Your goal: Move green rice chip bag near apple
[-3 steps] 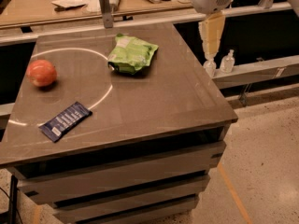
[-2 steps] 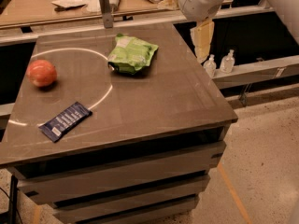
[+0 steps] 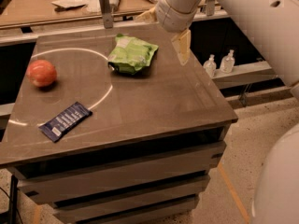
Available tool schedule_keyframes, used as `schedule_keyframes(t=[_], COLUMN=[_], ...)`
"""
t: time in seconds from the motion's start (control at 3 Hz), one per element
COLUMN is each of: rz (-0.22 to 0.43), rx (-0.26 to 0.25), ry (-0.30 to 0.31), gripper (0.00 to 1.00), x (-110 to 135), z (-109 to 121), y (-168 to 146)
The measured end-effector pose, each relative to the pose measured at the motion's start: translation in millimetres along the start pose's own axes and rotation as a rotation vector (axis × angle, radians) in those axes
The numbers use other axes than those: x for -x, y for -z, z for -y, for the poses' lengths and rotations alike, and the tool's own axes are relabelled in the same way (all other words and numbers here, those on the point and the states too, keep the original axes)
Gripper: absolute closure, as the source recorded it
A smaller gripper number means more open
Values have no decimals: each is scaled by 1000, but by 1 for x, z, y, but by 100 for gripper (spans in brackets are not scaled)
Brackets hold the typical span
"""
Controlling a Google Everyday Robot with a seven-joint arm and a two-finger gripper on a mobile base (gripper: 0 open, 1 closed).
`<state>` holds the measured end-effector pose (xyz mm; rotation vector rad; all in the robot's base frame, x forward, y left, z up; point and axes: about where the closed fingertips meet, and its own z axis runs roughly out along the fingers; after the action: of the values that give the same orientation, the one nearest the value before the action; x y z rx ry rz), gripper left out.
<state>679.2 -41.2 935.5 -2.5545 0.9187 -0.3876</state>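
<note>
Bag (image 3: 132, 54) far-centre on table (image 3: 154, 101), apple (image 3: 41, 73) well apart at left | gripper (image 3: 181, 45) hovers just right of bag, open and empty | advice: descend over bag's middle, pinch crinkly top gently

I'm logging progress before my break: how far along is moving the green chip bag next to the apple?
Done: nothing yet; the chip bag lies at the back of the table, apart from the apple near the left edge. In hand: the gripper hangs just right of the bag, not touching it. Left: grasp the bag, carry it left, set it beside the apple.
</note>
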Motion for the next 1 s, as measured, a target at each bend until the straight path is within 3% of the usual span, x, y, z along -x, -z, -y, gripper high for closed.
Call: schedule_keyframes(t=[0.33,0.67,1.0], rz=[-19,10,79], rx=[-34,-78,-64], ry=[89,189,211], gripper=[0,0,0], x=[6,16,25], z=[29,62,73], y=[-26,-55,-77])
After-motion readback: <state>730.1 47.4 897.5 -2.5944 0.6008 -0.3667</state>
